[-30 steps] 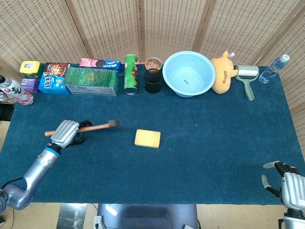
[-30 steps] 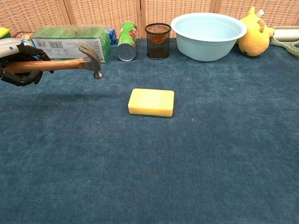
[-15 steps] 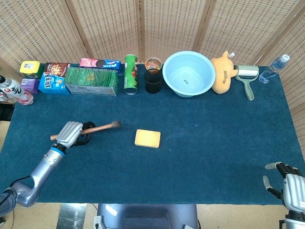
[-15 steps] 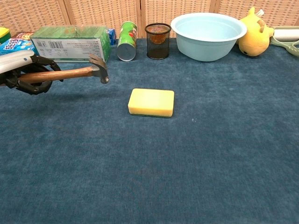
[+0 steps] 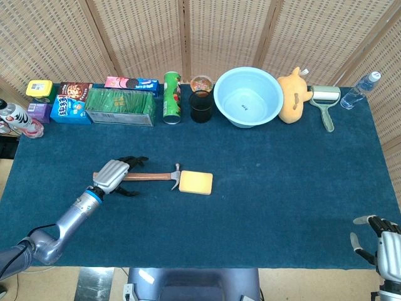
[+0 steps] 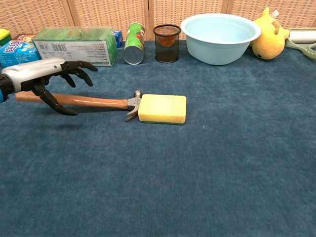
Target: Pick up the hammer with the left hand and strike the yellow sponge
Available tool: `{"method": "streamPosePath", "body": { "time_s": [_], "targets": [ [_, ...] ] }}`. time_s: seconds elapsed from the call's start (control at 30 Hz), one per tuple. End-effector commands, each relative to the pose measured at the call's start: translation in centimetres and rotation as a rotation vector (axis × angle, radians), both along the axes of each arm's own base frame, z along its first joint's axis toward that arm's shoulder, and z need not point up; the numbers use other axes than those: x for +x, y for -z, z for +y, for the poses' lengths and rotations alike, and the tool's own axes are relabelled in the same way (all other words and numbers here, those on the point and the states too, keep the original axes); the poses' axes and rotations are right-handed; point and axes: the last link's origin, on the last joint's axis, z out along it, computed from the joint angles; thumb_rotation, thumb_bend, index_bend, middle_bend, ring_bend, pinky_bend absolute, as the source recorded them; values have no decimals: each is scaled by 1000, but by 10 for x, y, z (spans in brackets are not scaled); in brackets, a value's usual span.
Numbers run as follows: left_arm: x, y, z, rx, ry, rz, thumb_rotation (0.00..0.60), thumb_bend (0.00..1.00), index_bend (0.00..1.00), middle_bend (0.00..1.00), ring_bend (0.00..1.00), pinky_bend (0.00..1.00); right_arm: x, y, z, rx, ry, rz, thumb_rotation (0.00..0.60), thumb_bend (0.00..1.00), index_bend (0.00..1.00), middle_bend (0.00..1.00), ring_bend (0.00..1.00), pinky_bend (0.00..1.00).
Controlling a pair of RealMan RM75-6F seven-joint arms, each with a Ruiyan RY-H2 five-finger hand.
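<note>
Left hand (image 6: 37, 74) opened — hammer (image 6: 94, 102) dropped.

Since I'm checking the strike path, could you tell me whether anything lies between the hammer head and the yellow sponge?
Nothing visible does. The hammer lies on the table with its head against the left edge of the yellow sponge. The left hand is over the handle, fingers spread.

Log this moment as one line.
left hand: open over handle | hammer: on table, head against yellow sponge | right hand: idle, open
</note>
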Motion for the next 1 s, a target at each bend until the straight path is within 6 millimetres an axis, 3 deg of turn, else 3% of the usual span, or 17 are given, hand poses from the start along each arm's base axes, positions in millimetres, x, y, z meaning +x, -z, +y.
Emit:
{"method": "streamPosePath", "body": {
  "time_s": [0.03,0.27,0.37,0.5,0.53,0.57,0.73,0.87,1.0],
  "targets": [
    [-2,-12,-5,21,11,6,600,75,0,53,1,127,0,0,-2,3,-5,1,600,379,440,433,407,333],
    [-12,-42,-27,66,-4,23,600,118,2,55,6,134,4,1,-10,23,-24,10,600,380,440,433,407,332],
    [-16,-57,-42,86,-14,34,600,141,53,101,42,137,7,2,-15,34,-41,14,600,381,440,433,407,332],
    [-28,-86,-83,177,-34,30,600,149,132,150,79,137,16,8,-25,67,-91,35,600,380,440,433,407,330],
    [-39,-103,-111,244,-57,22,600,151,145,162,89,137,25,13,-30,92,-131,44,600,380,440,433,408,329],
    [-42,-110,-125,273,-59,20,600,152,161,174,99,137,28,14,-32,98,-140,49,600,380,440,433,407,329],
    [-59,-130,-168,370,-115,33,600,153,207,210,121,139,38,19,-37,122,-173,61,600,380,440,433,407,329],
    [-66,-137,-185,411,-161,45,600,153,210,219,127,139,38,22,-39,135,-166,58,600,380,440,433,407,329],
    [-69,-137,-189,420,-191,45,600,153,210,221,131,139,39,24,-42,146,-163,60,600,380,440,433,408,329]
  ]
}}
